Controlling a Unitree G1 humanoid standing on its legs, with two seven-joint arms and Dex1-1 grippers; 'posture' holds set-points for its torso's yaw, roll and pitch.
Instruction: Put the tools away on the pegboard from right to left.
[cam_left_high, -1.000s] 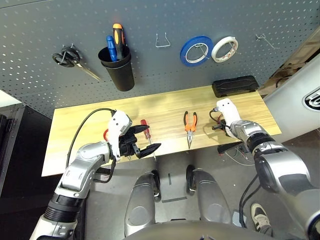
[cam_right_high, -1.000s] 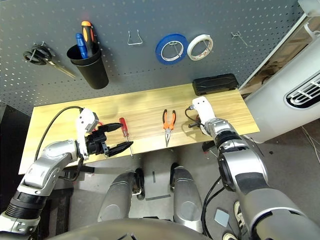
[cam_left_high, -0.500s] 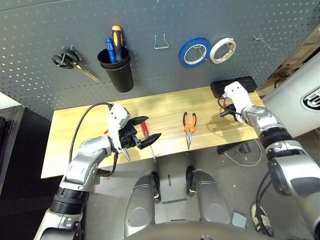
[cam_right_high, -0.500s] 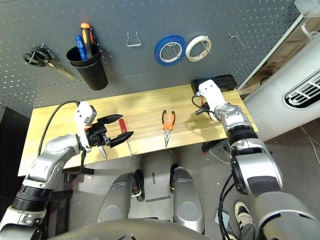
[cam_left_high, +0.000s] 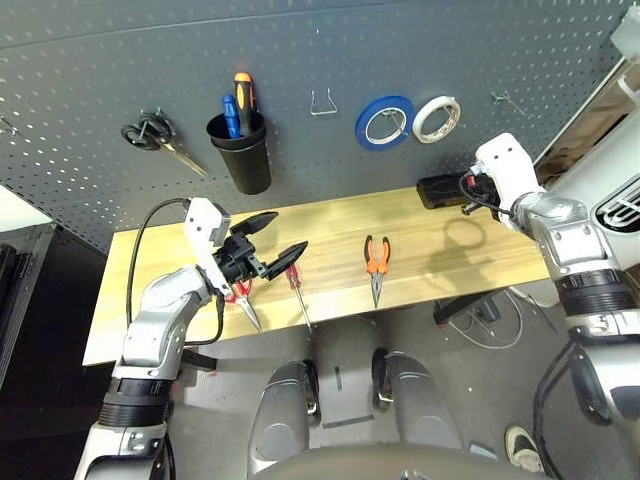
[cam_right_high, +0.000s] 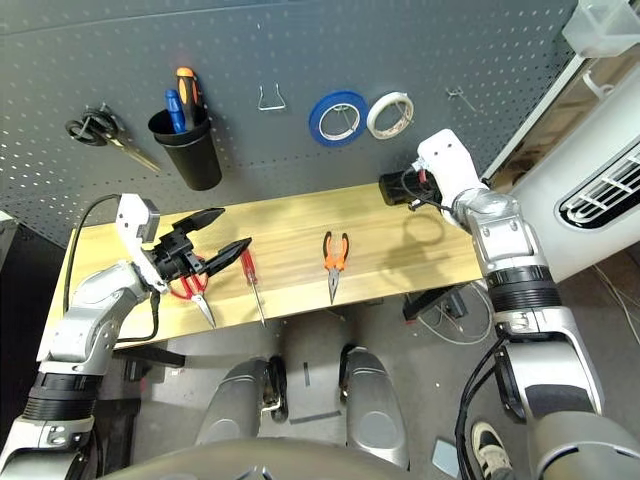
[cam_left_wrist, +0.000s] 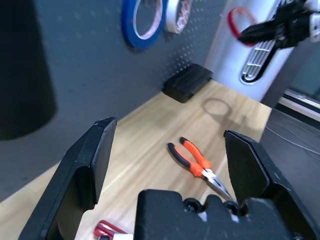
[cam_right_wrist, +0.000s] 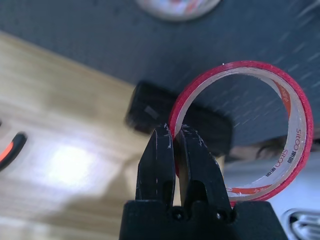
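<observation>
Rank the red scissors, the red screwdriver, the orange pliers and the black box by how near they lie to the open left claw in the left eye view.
From the left gripper:
1. red-handled scissors, on the table just beneath it.
2. red-handled screwdriver, beside the scissors toward the right.
3. orange pliers, mid-table.
4. black box, far right, against the pegboard.
The scissors and screwdriver are close to tied.

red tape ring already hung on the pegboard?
No, the right gripper is shut on the red tape ring, holding it in the air short of the pegboard.

Red tape ring held aloft; pliers, screwdriver, red-handled scissors flat.
</observation>
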